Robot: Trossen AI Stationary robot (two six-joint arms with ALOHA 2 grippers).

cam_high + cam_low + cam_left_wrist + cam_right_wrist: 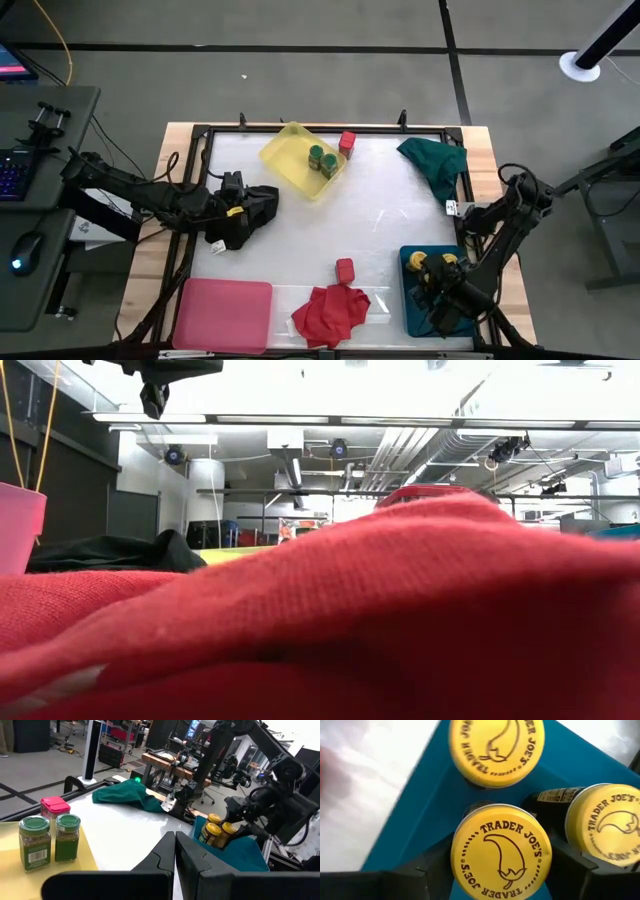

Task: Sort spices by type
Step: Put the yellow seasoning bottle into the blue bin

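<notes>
One yellow-lidded jar (501,851) stands between the right tool's (502,870) parted fingers in the teal tray (427,795)

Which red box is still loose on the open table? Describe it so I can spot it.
Start at the red cloth on the table's near edge. The red box stands just behind it on bare table, alone. The other red box sits far off beside the yellow tray.
</notes>
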